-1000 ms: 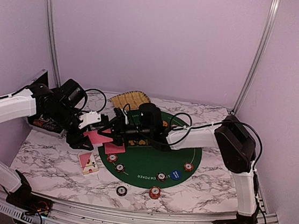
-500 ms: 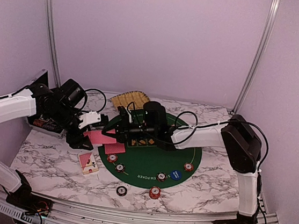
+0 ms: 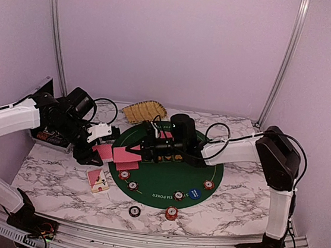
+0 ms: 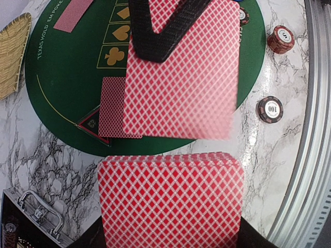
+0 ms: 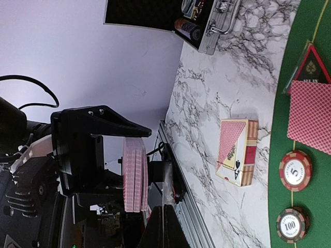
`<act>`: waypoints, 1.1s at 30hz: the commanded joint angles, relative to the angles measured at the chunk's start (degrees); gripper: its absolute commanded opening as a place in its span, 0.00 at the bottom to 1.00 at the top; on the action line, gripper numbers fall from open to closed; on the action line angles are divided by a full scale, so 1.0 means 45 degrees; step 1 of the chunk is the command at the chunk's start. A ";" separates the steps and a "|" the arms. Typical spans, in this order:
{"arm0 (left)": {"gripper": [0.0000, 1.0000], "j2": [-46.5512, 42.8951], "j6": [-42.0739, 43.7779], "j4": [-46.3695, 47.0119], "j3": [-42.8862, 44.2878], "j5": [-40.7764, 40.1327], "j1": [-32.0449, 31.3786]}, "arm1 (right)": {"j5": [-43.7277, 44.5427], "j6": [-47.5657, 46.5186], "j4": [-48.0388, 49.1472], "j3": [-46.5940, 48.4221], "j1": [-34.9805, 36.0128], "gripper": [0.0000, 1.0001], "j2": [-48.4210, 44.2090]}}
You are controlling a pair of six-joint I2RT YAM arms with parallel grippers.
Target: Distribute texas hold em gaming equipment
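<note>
left gripper (image 3: 95, 150) clamped on the deck of red-backed cards (image 4: 170, 201) above the left side of the table (image 3: 52, 177), right gripper (image 3: 140, 151) pinched shut on a single card (image 4: 186, 88), just beside the deck, over the left edge of the green mat (image 3: 164, 184)

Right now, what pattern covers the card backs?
Red diamond lattice; the deck shows it best from the left wrist.

I see a yellow woven basket (image 3: 145, 110) at the far edge of the marble tabletop (image 3: 236, 211), just beside the round green mat (image 3: 168, 183) | black metal case (image 3: 49, 137) open at left, lid raised | silver rail (image 3: 141, 234) along the near edge | lilac walls (image 3: 175, 41)
</note>
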 commanded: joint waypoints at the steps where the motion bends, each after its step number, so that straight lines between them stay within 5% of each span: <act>1: 0.00 -0.0308 0.0014 0.0114 0.0224 0.0109 0.0064 | -0.0200 -0.0647 -0.0735 -0.0690 -0.0476 0.00 -0.0921; 12: 0.00 -0.0299 -0.0013 -0.0006 0.0313 0.0162 0.0064 | -0.0574 -0.2719 -0.2559 -0.3475 -0.2271 0.00 -0.2337; 33: 0.00 -0.0141 -0.0066 -0.0143 0.0536 0.0243 0.0064 | 0.1462 -0.7508 -0.8073 -0.3504 -0.3719 0.00 -0.2064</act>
